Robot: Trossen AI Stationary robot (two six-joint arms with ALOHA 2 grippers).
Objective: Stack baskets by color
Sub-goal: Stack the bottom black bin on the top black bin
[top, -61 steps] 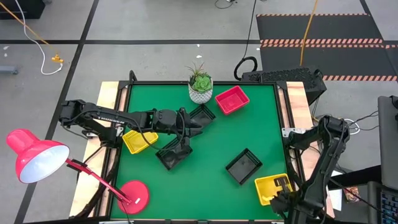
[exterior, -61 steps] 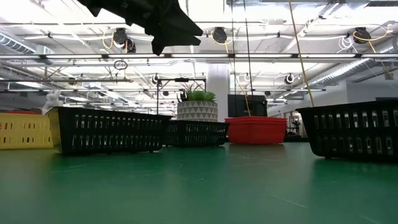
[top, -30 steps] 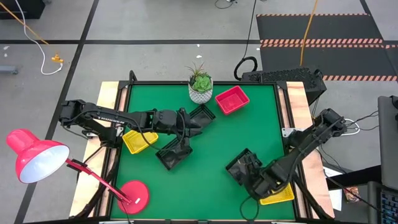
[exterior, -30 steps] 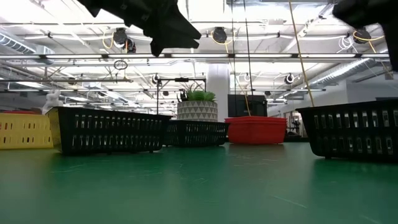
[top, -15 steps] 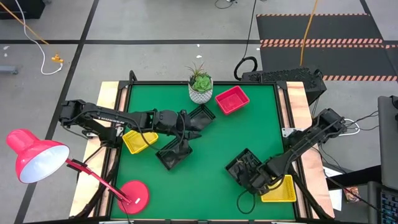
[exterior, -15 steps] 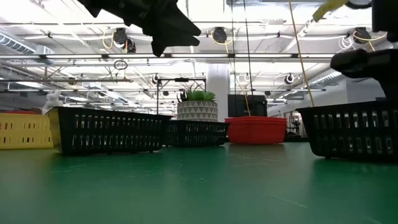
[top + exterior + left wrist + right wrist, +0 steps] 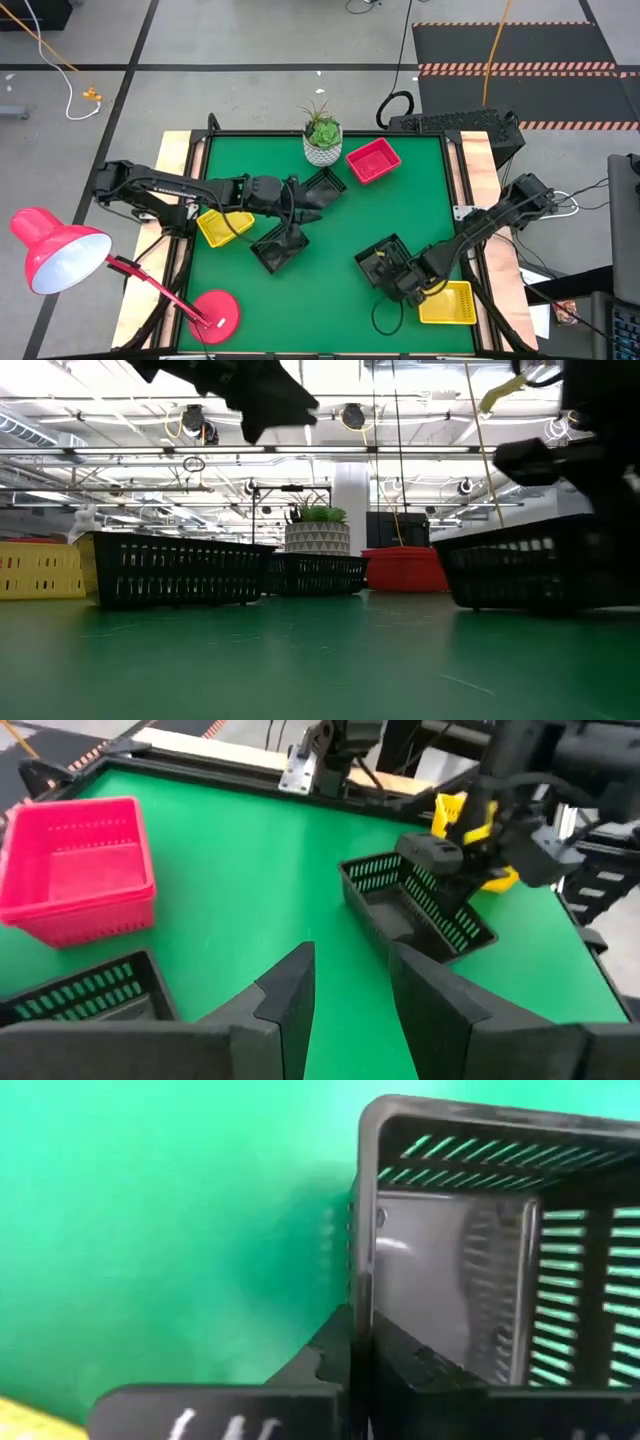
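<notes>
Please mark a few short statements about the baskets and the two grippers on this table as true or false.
1. The right gripper is shut on the wall of a black basket. True.
2. The red basket sits stacked inside a yellow one. False: it stands alone near the plant pot.
3. The left gripper holds a yellow basket. False: it hangs over a black basket, holding nothing.
4. A yellow basket lies at the table's right front corner. True.
</notes>
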